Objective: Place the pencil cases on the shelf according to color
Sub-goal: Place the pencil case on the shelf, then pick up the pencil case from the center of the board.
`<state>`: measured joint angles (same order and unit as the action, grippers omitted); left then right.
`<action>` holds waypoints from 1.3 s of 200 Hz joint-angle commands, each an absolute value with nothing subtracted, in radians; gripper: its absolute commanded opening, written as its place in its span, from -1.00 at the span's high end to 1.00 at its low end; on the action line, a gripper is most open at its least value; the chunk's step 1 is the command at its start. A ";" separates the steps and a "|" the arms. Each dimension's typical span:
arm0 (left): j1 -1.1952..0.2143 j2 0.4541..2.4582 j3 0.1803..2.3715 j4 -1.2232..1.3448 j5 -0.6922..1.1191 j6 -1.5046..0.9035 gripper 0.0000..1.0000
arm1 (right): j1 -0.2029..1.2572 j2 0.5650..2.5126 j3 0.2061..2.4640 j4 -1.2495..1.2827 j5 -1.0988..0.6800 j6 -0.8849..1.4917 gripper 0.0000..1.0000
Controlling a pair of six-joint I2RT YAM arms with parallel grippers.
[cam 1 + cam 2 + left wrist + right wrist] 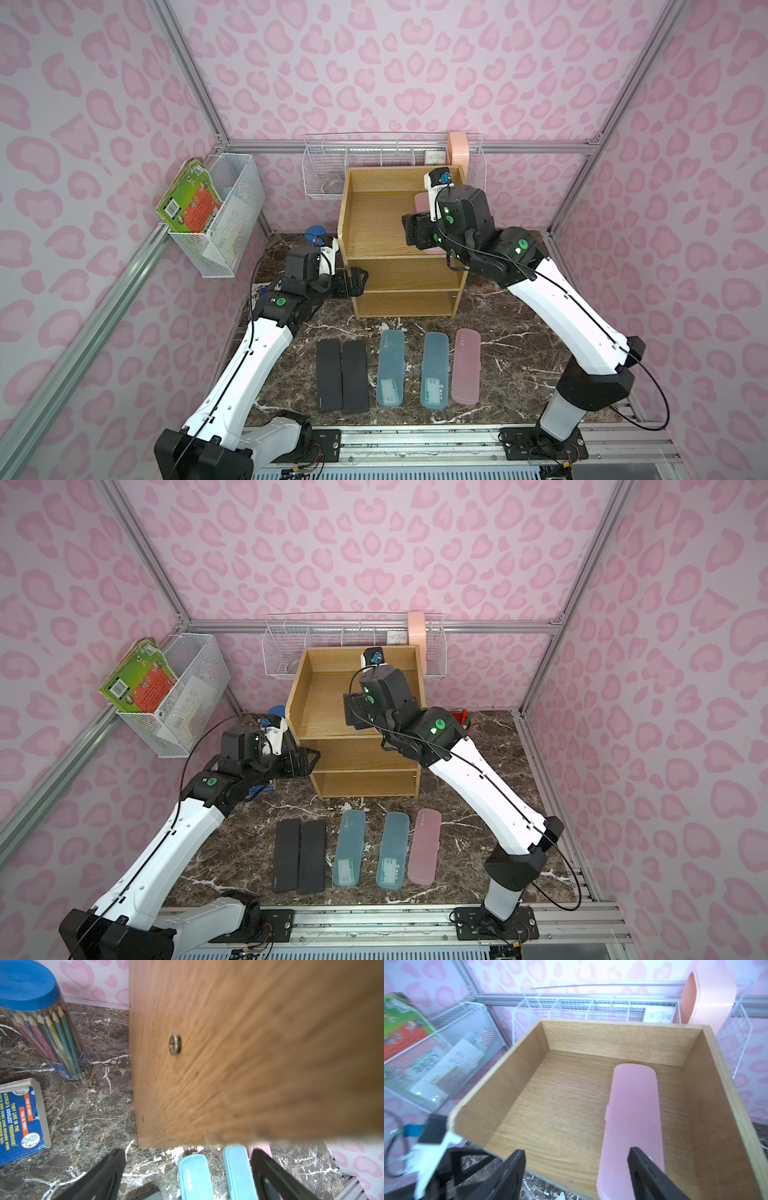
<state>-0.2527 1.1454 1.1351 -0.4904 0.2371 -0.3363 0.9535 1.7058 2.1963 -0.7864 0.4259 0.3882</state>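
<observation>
The left gripper [358, 283] sits right beside the shelf's [374, 216] left wall, fingers apart, holding nothing. In front of the shelf lies a row: black case [329, 375], next black case [354, 376], blue case [390, 368], next blue case [435, 370], pink case [466, 365]. On the shelf's top lies another pink case [633, 1109] — the right gripper [576, 1153] hangs over its front end, fingers apart, not squeezing it.

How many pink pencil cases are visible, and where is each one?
2. One pink case lies on the shelf's top tier, near a side wall; the other lies on the table, beside a teal case.
</observation>
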 commanded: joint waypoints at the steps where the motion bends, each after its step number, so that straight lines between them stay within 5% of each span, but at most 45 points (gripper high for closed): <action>1: -0.252 1.128 1.123 -0.467 0.233 -0.316 -0.98 | 1.050 1.630 2.088 -0.855 0.589 0.420 -0.70; 40: -0.253 1.097 1.097 -0.438 0.217 -0.309 -0.98 | 1.210 1.315 1.551 -0.821 0.700 0.726 -0.82; 107: -0.279 1.123 1.067 -0.410 0.169 -0.288 -0.98 | 1.277 1.046 0.839 -0.815 0.500 1.195 -0.99; 155: -0.278 1.160 1.098 -0.440 0.169 -0.277 -0.98 | 1.267 1.018 0.606 -0.674 0.438 1.279 -1.00; 194: -0.280 1.160 1.087 -0.427 0.173 -0.250 -0.98 | 1.110 0.933 0.439 -0.485 0.279 1.174 -0.99; 260: -0.284 1.224 1.113 -0.442 0.217 -0.237 -0.98 | 0.965 0.969 0.446 -0.463 0.121 1.000 -1.00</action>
<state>-0.2787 1.2034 1.0821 -0.4225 0.1497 -0.2790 0.9703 0.9279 0.4305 -0.4816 0.1810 1.0691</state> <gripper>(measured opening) 0.989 0.998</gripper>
